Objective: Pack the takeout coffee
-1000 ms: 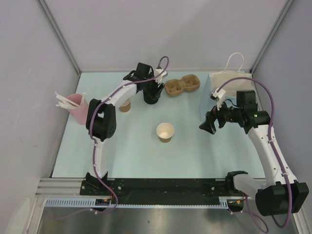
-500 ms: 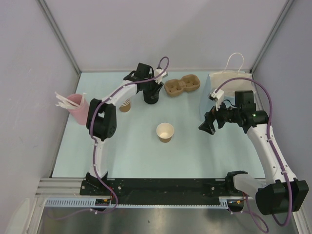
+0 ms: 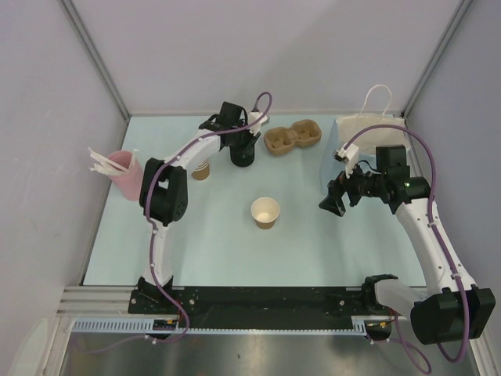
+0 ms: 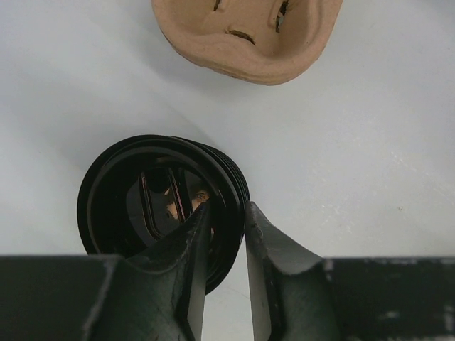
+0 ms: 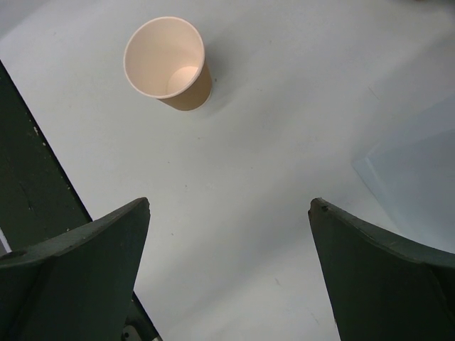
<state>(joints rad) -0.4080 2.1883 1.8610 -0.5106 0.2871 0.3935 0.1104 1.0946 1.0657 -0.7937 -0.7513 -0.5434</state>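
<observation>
The takeout coffee cup (image 3: 265, 212), tan kraft paper and cream-white inside, stands upright and lidless at the table's middle. It also shows in the right wrist view (image 5: 167, 62). A stack of black lids (image 3: 243, 157) sits at the back. In the left wrist view the lids (image 4: 160, 192) lie under my left gripper (image 4: 226, 207). One finger is inside the top lid's rim and the other outside, closed narrowly on it. My left gripper (image 3: 243, 149) stands over the stack. My right gripper (image 3: 332, 202) is wide open and empty (image 5: 231, 202), above the table to the cup's right.
A brown pulp cup carrier (image 3: 292, 138) lies right of the lids, also in the left wrist view (image 4: 249, 35). A white paper bag (image 3: 372, 125) stands at the back right. Nested tan cups (image 3: 202, 170) and a pink cup of stirrers (image 3: 124, 174) stand at the left.
Almost nothing has moved. My left gripper stays on the lid stack, and my right gripper has shifted very slightly.
</observation>
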